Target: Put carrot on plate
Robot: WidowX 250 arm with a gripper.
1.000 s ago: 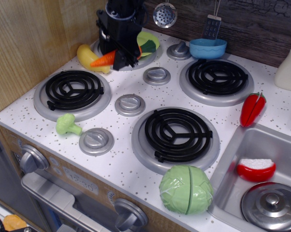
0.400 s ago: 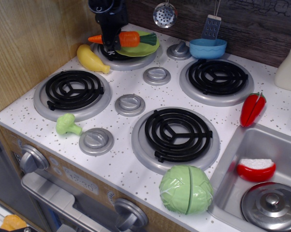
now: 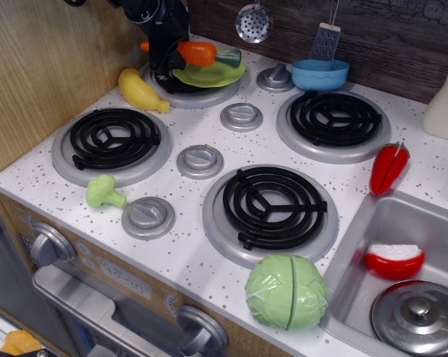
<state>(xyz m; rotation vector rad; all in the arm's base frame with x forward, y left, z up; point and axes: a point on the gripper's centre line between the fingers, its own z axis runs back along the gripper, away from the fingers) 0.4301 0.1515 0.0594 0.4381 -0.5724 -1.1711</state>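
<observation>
Observation.image gives me one carrot point(image 3: 196, 53), one plate point(image 3: 215, 72) and one black gripper point(image 3: 163, 65), all crowded at the back-left burner point(image 3: 190, 93). I see the carrot lying roughly level across the plate's upper rim, its tapered glossy orange body pointing left behind the gripper and its dark green stub to the right; whether it rests on the plate or sits just above it I cannot tell. The plate is round, shallow, lime-green smooth plastic, sitting on that burner. I cannot tell how wide the jaws stand, nor whether they grip the carrot, since the dark body hides the tips.

On the white speckled desk point(image 3: 194, 245) I count four burners with black spiral coils in grey rings and four round grey knobs between them. One yellow squash-shaped toy point(image 3: 141, 91) lies just left of the back burner, one small green broccoli point(image 3: 103, 192) sits near the front-left edge, one round ribbed green cabbage point(image 3: 286, 291) stands at the front, and one red pepper point(image 3: 388, 168) lies beside the steel sink point(image 3: 358, 253). One blue bowl point(image 3: 320, 74) sits at the back
</observation>
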